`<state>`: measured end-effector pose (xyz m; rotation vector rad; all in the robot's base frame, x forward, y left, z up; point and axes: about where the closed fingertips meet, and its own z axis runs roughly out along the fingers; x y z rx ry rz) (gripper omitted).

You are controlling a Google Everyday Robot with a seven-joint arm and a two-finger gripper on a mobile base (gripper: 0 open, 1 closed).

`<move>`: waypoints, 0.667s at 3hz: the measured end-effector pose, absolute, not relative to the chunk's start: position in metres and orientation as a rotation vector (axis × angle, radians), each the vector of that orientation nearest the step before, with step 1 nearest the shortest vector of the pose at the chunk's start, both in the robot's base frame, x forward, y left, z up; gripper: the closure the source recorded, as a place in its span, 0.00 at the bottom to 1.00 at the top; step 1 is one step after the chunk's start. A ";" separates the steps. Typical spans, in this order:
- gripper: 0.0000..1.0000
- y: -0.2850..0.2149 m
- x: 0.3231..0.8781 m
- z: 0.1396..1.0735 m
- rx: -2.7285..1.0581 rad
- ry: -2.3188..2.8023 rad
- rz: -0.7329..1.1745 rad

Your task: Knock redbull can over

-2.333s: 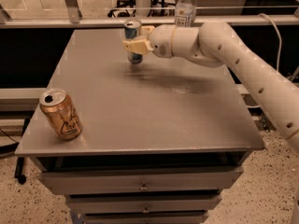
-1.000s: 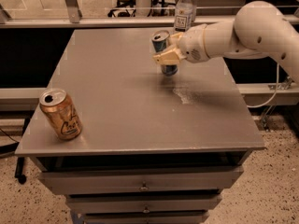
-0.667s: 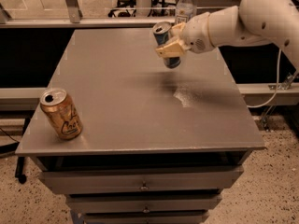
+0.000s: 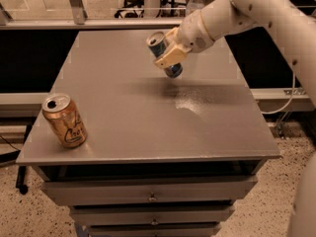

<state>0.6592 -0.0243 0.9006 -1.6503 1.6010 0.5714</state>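
Observation:
The redbull can (image 4: 161, 47) is a slim blue-and-silver can. It is held tilted in the air above the middle back of the grey table (image 4: 143, 117), its silver top pointing up and to the left. My gripper (image 4: 167, 55) is shut on the can's middle, its tan fingers (image 4: 166, 58) wrapped across it. The white arm reaches in from the upper right. The can's shadow falls on the table below it.
A fatter gold can (image 4: 64, 120) stands near the table's front left corner. A clear plastic bottle with a white cap (image 4: 195, 0) stands at the back edge, behind the arm. Drawers sit under the table top. A metal rail runs behind the table.
The gripper has carried the redbull can from the back of the table toward the middle, kept it off the surface and tilted it over to the left.

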 end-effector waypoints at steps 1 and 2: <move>0.75 -0.006 0.640 0.883 -1.882 1.558 0.645; 0.52 0.008 0.627 0.873 -2.015 1.511 0.672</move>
